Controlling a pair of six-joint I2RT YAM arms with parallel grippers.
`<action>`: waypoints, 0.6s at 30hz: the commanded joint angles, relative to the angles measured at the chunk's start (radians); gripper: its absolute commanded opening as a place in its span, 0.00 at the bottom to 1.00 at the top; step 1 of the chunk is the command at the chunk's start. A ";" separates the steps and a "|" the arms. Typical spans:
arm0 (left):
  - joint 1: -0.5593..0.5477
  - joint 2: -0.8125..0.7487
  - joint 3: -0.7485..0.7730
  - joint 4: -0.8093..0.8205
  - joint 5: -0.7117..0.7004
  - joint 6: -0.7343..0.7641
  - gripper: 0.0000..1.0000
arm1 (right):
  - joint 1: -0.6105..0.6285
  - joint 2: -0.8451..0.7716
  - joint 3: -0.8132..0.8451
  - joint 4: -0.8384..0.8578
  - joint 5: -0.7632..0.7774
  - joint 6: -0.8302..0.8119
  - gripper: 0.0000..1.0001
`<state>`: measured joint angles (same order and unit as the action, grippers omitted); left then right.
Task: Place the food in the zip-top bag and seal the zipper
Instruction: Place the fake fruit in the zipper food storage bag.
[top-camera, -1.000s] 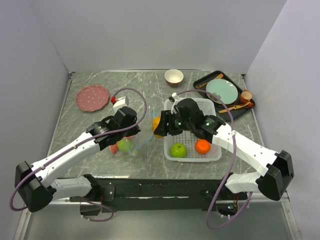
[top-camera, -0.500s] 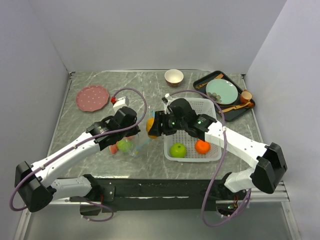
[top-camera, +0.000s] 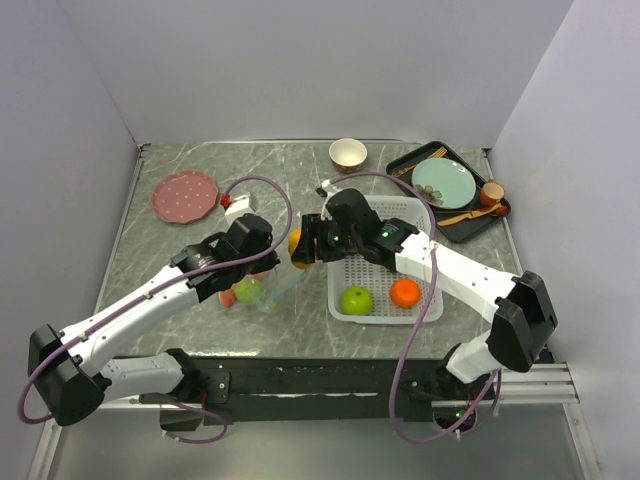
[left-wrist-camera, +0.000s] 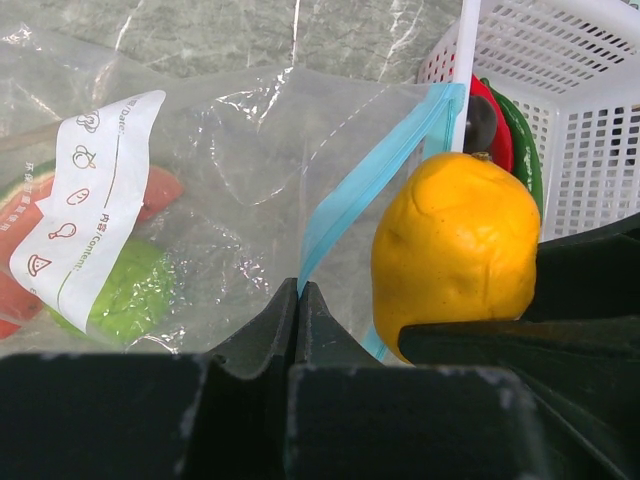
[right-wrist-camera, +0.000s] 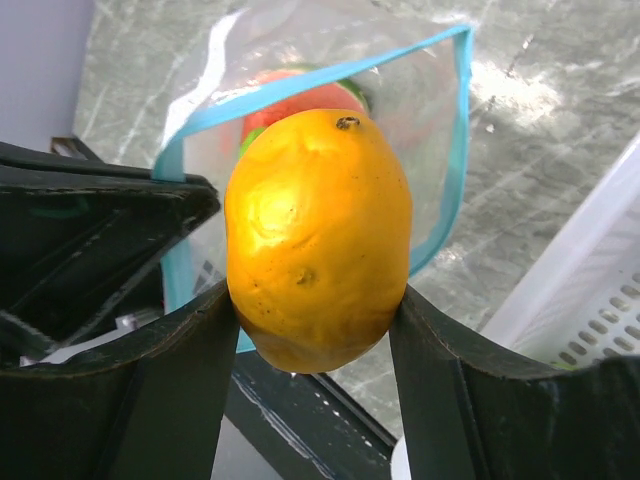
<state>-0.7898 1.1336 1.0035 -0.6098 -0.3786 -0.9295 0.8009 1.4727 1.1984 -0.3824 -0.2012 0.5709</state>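
My right gripper (top-camera: 303, 250) is shut on the yellow lemon (right-wrist-camera: 318, 238), holding it at the open mouth of the clear zip-top bag (left-wrist-camera: 220, 200). The lemon also shows in the left wrist view (left-wrist-camera: 455, 255) and the top view (top-camera: 296, 246). My left gripper (left-wrist-camera: 297, 290) is shut on the bag's teal-blue zipper strip (left-wrist-camera: 375, 170), holding the mouth up. Inside the bag lie a green apple (left-wrist-camera: 125, 295) and a watermelon slice (left-wrist-camera: 160, 190). In the white basket (top-camera: 425, 300) sit a green apple (top-camera: 356, 299), an orange (top-camera: 405, 292), a red chili (left-wrist-camera: 495, 125) and a green pepper (left-wrist-camera: 525, 150).
A pink plate (top-camera: 185, 194) lies at the back left. A small bowl (top-camera: 347, 154) stands at the back middle. A black tray (top-camera: 500, 212) with a teal plate (top-camera: 445, 182) and cup is at the back right. The basket sits just right of the bag.
My right gripper has carried the lemon leftward from beside the basket to the bag's mouth. The left arm has held the bag still.
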 joint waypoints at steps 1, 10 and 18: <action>-0.002 -0.031 -0.006 0.025 -0.006 0.001 0.01 | 0.007 0.003 0.047 -0.026 0.032 -0.028 0.55; -0.002 -0.043 -0.008 0.024 -0.016 0.006 0.01 | 0.007 0.052 0.089 -0.067 0.008 -0.051 0.61; -0.002 -0.054 -0.011 0.033 -0.011 0.009 0.01 | 0.008 0.052 0.105 -0.070 0.031 -0.051 0.72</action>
<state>-0.7898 1.1076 0.9958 -0.6056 -0.3813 -0.9291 0.8009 1.5375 1.2495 -0.4595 -0.1909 0.5312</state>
